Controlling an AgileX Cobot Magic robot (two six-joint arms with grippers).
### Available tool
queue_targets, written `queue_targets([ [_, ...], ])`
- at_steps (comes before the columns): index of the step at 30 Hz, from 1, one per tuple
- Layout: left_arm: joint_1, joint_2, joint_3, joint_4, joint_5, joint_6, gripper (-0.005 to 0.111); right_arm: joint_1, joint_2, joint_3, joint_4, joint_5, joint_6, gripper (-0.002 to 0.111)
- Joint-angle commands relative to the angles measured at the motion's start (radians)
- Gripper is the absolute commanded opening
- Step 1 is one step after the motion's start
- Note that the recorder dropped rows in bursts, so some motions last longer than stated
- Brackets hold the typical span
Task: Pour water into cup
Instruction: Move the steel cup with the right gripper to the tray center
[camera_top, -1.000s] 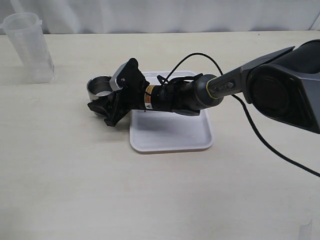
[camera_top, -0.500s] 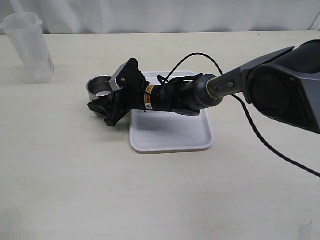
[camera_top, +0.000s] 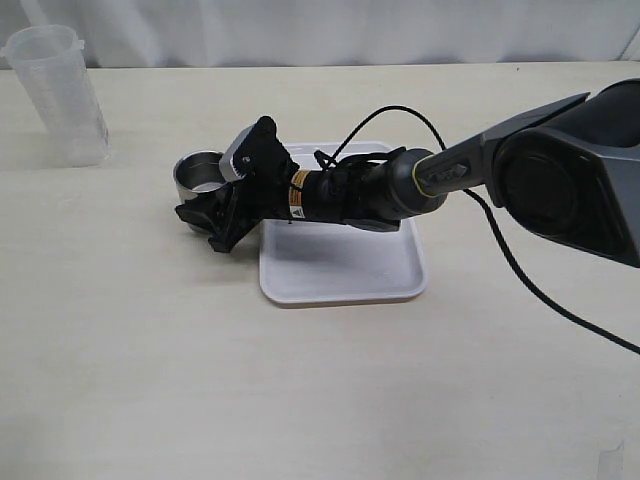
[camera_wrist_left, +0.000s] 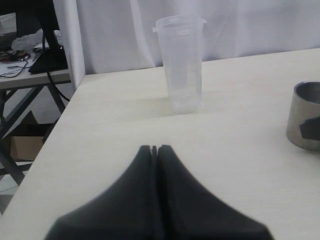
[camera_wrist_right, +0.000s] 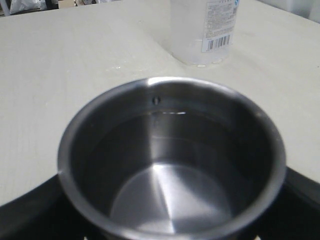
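Bright, even light, soft shadows; the left tool (camera_wrist_left: 155, 149) is blurred, the cup (camera_wrist_right: 167, 200) glints faintly.

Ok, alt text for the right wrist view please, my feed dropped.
A steel cup, seen from above, fills the frame between the black fingers of the right tool; whether they grip it is unclear. Behind it on the pale table stands a clear container with a barcode label.
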Motion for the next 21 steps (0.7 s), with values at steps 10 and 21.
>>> queue_targets([
  [10, 0.000, -0.002, 0.002, -0.004, -0.011, -0.008, 0.000, -0.008, -0.023, 0.004, -0.017, 0.047, 0.072, 0.004],
  [21, 0.000, -0.002, 0.002, -0.004, -0.011, -0.008, 0.000, -0.044, -0.104, 0.006, -0.047, 0.047, 0.108, 0.004],
])
